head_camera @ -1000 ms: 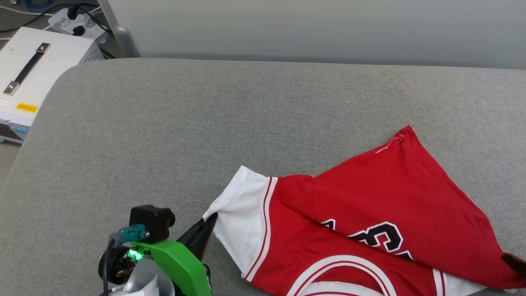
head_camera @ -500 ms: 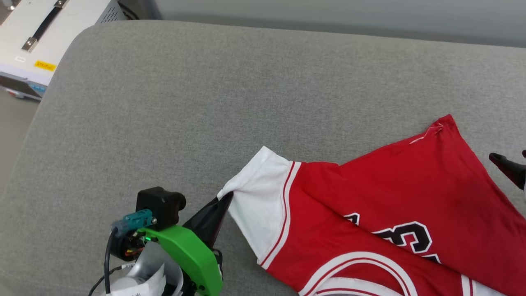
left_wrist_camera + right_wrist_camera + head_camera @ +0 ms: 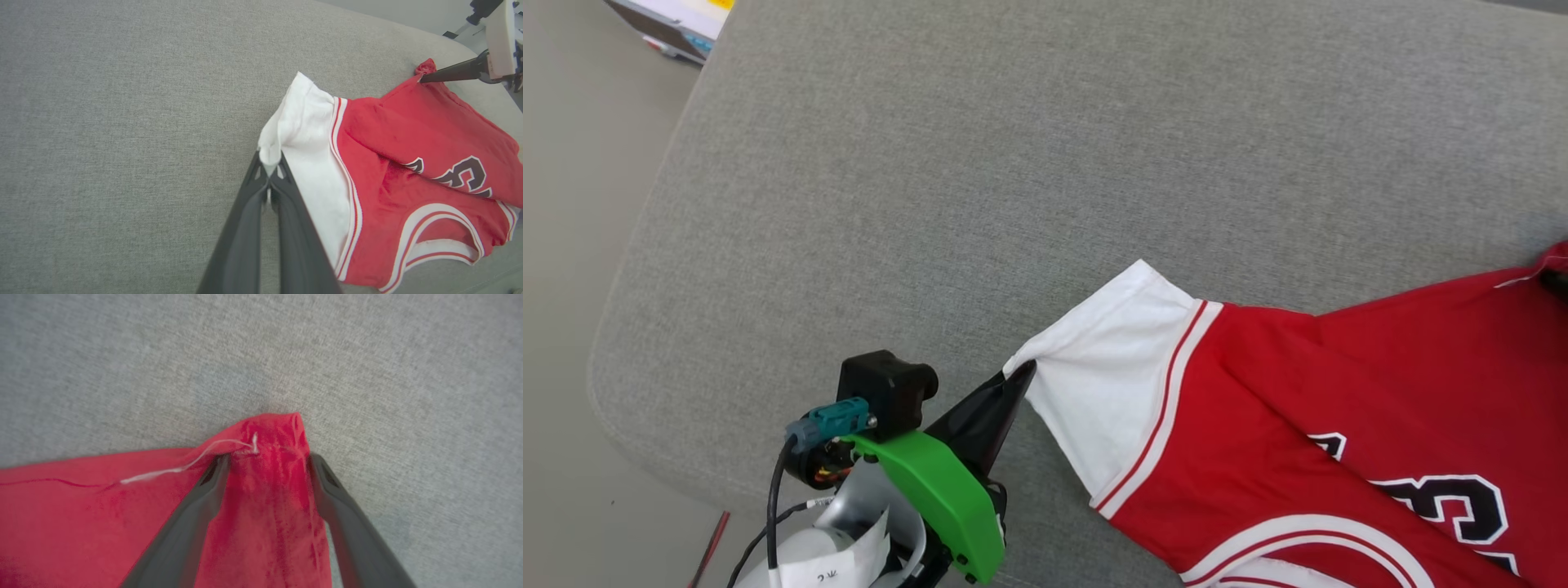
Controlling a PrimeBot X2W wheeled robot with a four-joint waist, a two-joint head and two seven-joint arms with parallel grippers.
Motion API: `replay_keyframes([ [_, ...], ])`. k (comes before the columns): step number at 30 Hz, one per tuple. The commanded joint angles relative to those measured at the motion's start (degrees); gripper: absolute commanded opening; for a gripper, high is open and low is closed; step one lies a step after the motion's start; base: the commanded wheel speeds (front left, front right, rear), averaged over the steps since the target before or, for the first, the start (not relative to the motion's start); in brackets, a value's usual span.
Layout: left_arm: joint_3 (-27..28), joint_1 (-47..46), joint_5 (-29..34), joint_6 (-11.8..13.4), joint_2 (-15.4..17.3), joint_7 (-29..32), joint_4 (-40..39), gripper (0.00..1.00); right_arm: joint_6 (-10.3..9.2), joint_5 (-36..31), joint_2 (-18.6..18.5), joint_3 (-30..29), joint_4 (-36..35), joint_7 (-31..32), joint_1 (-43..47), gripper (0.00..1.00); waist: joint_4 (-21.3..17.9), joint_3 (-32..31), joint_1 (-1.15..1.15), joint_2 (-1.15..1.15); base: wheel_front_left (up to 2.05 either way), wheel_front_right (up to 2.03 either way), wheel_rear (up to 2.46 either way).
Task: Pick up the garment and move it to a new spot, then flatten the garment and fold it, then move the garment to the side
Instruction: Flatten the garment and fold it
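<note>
Garment: red jersey, white sleeve, striped trim, block lettering; folded diagonally on grey cushion.

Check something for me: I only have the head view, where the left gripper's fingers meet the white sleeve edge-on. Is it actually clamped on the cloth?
Observer: Yes. In the left wrist view the left gripper is shut on the corner of the garment's white sleeve.
Operator: And the other arm?
Observer: The right wrist view shows the right gripper open. Its fingers sit on either side of the garment's red corner, not yet closed.
Operator: Anything odd on that corner?
Observer: A loose white thread trails from it across the red cloth.
</note>
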Motion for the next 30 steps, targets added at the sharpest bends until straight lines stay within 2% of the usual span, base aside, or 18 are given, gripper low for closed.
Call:
replay_keyframes([
  [1, 0.15, -1.31, 0.52, -0.41, -0.40, -0.44, 0.23, 0.00, -0.04, -0.13, -0.01, 1.14, 1.47, -0.25, 0.08, 1.00, 1.32, 1.13, 0.00, 0.00, 0.00, 0.00, 0.00],
  [5, 0.31, -1.46, 0.23, -0.45, -0.59, -0.71, 0.91, 0.00, -0.04, 0.52, -0.73, 3.40, 3.72, -0.53, 1.69, 1.00, 1.88, 0.49, 0.00, 0.00, 0.00, 0.00, 0.00],
  [6, 0.41, -1.51, 0.23, -0.39, -0.63, -0.85, 1.07, 0.00, -0.04, 0.94, -0.84, 3.72, 4.24, -0.42, 2.15, 0.65, 1.95, 0.26, 0.00, 0.00, 0.00, 0.00, 0.00],
  [7, 0.43, -1.52, 0.23, -0.35, -0.66, -0.92, 1.27, 0.00, -0.04, 1.49, -0.88, 3.82, 4.76, -0.49, 2.54, 0.43, 1.99, -0.03, 0.00, 0.00, 0.00, 0.00, 0.00],
  [8, 0.40, -1.50, 0.20, -0.34, -0.71, -0.96, 1.42, 0.00, -0.04, 1.83, -0.88, 3.83, 5.02, -0.90, 2.69, 0.00, 1.98, -0.30, 0.00, 0.00, 0.00, 0.00, 0.00],
  [18, 0.71, -0.41, -0.62, -0.04, -0.39, -1.33, 3.16, 0.00, -0.04, 2.17, -0.51, 3.90, 5.96, -11.24, 1.05, 0.00, 0.08, -5.40, 0.00, 0.00, 0.00, 0.00, 0.00],
  [23, 3.46, 0.33, -1.10, 1.25, 1.39, -2.24, 2.86, 0.00, -0.04, 2.84, 0.20, 3.13, 7.07, -18.19, 0.48, 0.00, -2.43, -10.14, 0.00, 0.00, 0.00, 0.00, 0.00],
  [30, 7.09, -0.55, -1.16, 2.61, 3.53, -3.07, 1.14, 0.00, -0.04, 6.96, -0.68, 2.71, 7.56, -25.59, 0.01, 0.00, -6.37, -16.42, 0.00, 0.00, 0.00, 0.00, 0.00],
])
